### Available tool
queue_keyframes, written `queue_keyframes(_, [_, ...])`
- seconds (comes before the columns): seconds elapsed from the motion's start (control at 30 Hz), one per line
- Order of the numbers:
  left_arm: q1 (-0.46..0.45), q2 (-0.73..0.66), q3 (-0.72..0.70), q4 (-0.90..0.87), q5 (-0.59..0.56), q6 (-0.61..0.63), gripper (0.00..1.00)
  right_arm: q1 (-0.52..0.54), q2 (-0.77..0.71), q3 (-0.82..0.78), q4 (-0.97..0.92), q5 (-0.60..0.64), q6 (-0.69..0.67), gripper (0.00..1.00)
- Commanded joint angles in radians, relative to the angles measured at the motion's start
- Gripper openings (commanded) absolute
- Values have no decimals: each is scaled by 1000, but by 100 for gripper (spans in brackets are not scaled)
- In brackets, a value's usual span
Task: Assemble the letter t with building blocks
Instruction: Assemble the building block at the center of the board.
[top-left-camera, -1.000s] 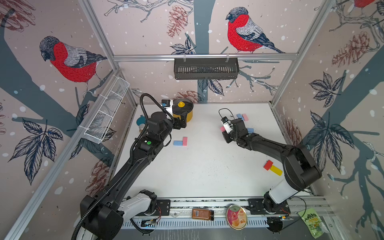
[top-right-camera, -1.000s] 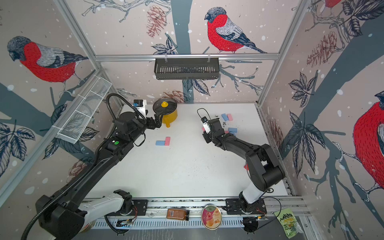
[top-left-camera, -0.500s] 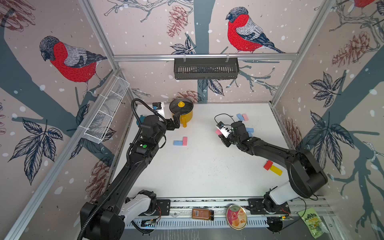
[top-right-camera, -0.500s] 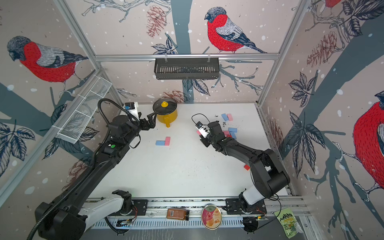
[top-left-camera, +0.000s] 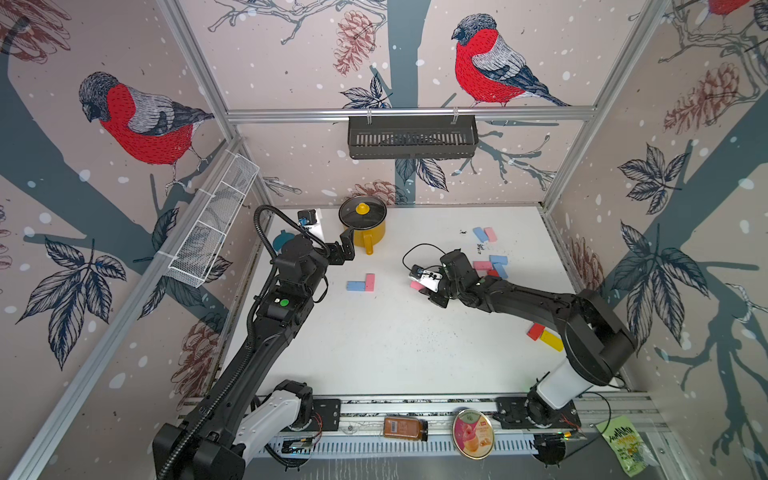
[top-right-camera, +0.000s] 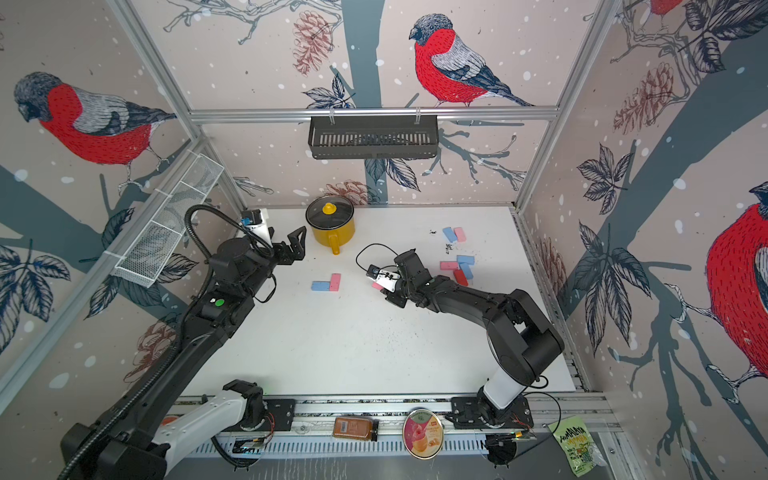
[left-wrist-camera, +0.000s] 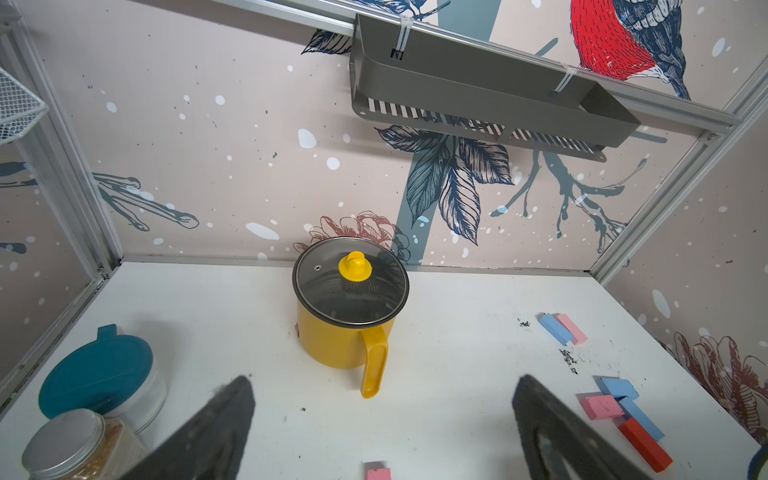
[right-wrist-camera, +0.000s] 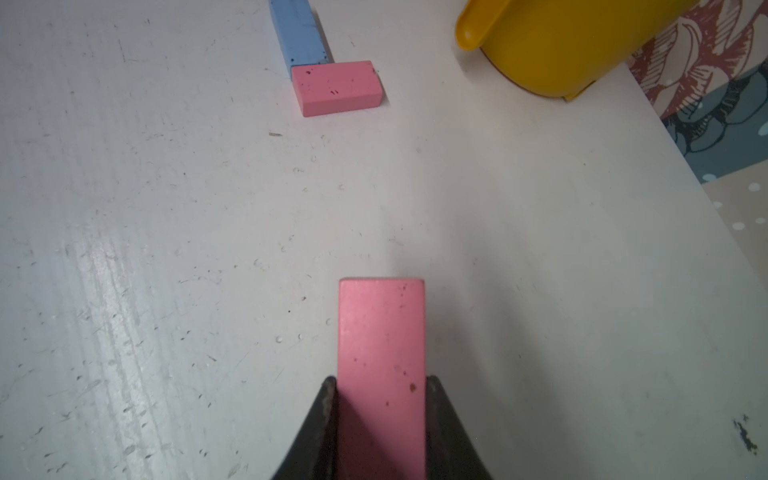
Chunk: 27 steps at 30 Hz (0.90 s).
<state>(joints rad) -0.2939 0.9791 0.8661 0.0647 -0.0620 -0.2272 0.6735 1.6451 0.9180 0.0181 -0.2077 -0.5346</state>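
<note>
My left end effector (top-left-camera: 347, 249) hangs empty with its jaws wide apart at the tabletop's (top-left-camera: 374, 357) eleven o'clock, just beside the yellow pot (top-left-camera: 365, 232). Toward ten o'clock, a blue block (top-left-camera: 355, 286) and a laid pink block (top-left-camera: 370, 282) touch at a right angle. Near the tabletop's middle my right end effector (right-wrist-camera: 380, 384) is clamped on the held pink block (right-wrist-camera: 381, 328). I judge this to be the carry step. Next I must line that block up against the pair and lower it. Spare blocks (top-left-camera: 494, 266) lie at two o'clock.
</note>
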Motion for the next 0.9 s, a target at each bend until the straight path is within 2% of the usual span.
queue_keyframes(0.0, [0, -8, 1, 33, -24, 15, 97, 19, 30, 33, -28, -13, -59, 3])
queue_keyframes(0.43, [-1, -13, -2, 30, -36, 28, 97, 48, 205, 200, -157, -74, -194, 4])
queue_keyframes(0.87, [0, 4, 8, 17, -34, 36, 97, 67, 379, 414, -255, -144, -218, 7])
